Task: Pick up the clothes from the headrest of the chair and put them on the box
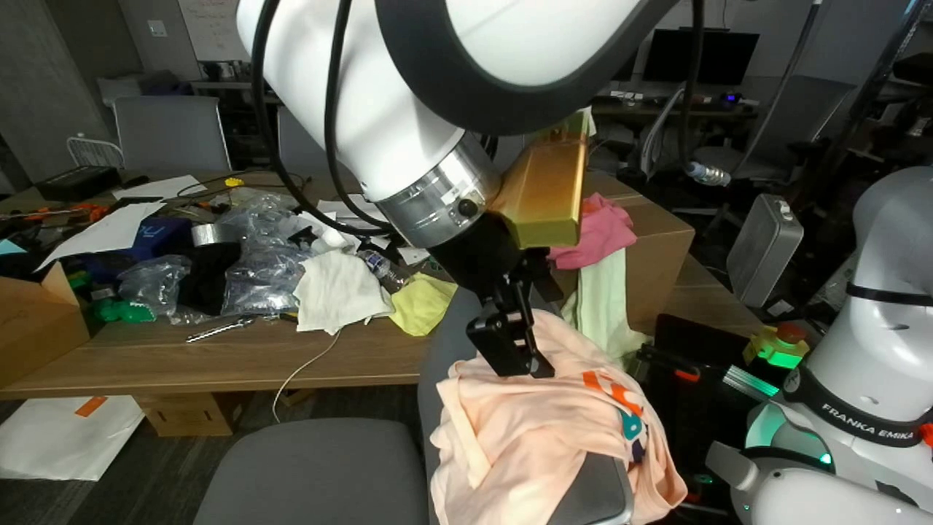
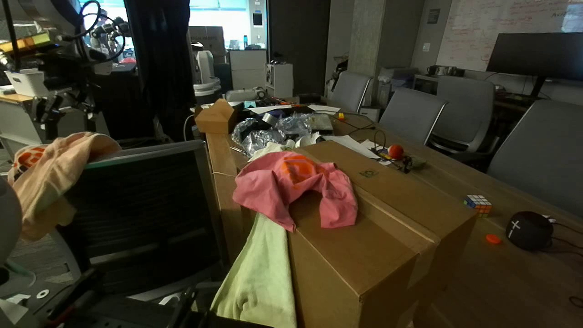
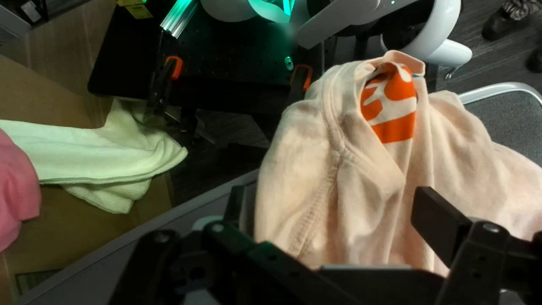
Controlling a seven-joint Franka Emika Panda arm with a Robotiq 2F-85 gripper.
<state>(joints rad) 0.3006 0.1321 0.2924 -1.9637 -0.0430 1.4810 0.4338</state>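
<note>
Peach shirt (image 1: 539,415) is hanging over the chair (image 2: 145,200) below an empty gripper (image 3: 332,209), jaws spread wide; a pink shirt (image 2: 268,184) is lying on the box (image 2: 364,250).

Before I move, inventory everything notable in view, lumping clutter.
table: one, brown, beneath clutter
chairs: at least five, grey, near table
T-shirt: one, peach, draped over chair
boxes: at least three, brown, table and below
garment: one, pink, atop largest box
cloth: one, pale green, hanging below garment
small cloths: two, white and yellow, on table
clutter: many, mixed colours, on table
monitor: at least one, black, background
whiteboard: one, white, back wall
arm: one, white, over chair
gripper: one, black, open above T-shirt
</note>
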